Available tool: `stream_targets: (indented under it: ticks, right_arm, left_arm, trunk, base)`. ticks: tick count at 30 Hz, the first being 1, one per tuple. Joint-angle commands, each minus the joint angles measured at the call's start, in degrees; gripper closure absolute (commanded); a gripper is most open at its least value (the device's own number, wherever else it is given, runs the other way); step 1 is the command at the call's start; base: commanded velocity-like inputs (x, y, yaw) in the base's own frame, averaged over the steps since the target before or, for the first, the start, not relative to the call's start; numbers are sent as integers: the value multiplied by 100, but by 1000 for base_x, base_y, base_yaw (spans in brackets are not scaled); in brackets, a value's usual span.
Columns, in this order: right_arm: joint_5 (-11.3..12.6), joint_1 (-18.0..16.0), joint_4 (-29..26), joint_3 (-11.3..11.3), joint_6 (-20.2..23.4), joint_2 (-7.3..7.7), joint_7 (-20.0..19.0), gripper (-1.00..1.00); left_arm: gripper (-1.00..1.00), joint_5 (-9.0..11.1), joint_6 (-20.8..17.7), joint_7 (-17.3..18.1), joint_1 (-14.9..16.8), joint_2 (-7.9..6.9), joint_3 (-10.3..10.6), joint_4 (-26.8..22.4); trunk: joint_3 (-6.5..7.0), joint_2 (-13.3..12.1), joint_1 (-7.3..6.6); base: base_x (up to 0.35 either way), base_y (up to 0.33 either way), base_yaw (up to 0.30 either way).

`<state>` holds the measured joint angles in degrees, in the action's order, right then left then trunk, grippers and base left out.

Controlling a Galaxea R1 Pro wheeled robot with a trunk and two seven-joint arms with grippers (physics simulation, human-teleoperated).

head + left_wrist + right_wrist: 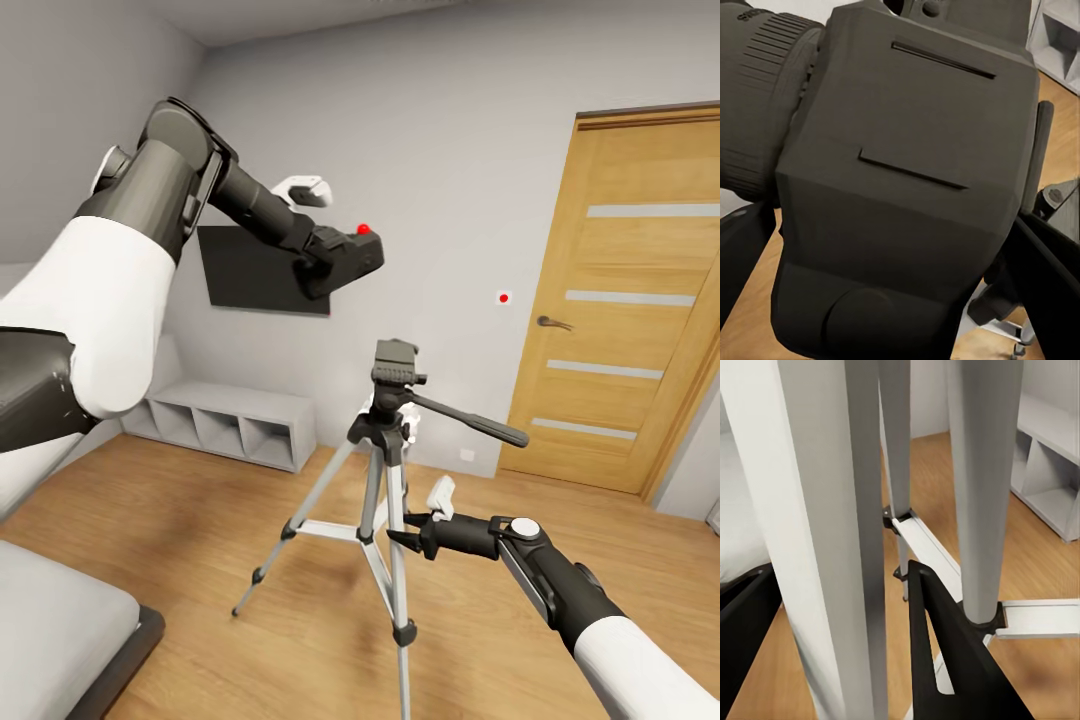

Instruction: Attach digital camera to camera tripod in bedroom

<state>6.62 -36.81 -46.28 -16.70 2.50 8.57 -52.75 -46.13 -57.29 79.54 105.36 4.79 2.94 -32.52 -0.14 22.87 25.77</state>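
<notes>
Two arms are at work over the light wood floor (250, 640). From the head view, the left hand (325, 262) holds the digital camera (355, 252) up high, in front of the wall-mounted TV (255, 275), above and a little to the left of the camera tripod (385, 470). The camera's red button faces up, and its long axis seems to run roughly level, from the hand toward the oak door (620, 300). I judge it is carried there to be brought down onto the tripod's black head, which stands bare, its pan handle reaching toward the door. The right hand (405, 530) sits low beside the tripod's legs, probably to steady the stand.

In the left wrist view, the digital camera (907, 180) looms close, its ribbed lens off to one side, dark fingers (739, 255) flanking the body: gripped firmly.

In the right wrist view, the silver-white legs (817, 525) rise between the spread black fingers (945, 652); whether they touch a leg I cannot tell, but the hand looks open.
</notes>
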Motion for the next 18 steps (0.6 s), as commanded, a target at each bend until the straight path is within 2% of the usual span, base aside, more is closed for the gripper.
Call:
stream_targets:
  ticks: [1,4,8,18]
  right_arm:
    - [89,-3,-4,-19,38,6,-4,100]
    - [86,-3,-4,-18,135,6,0,100]
    - [85,-3,-4,-23,350,5,-6,100]
    - [85,-6,-4,-48,390,4,-11,100]
  left_arm:
    - [100,-63,-55,53,2,5,3,-5]
    - [100,-63,-54,58,0,15,99,-2]
    - [100,-63,-54,61,-12,56,378,0]
    - [100,-63,-54,62,-24,139,435,2]
  trunk:
    - [-2,5,2]
    - [-2,5,2]
    - [-2,5,2]
    - [-2,5,2]
  base:
    - [0,0,0]
    - [0,0,0]
    - [0,0,0]
    - [0,0,0]
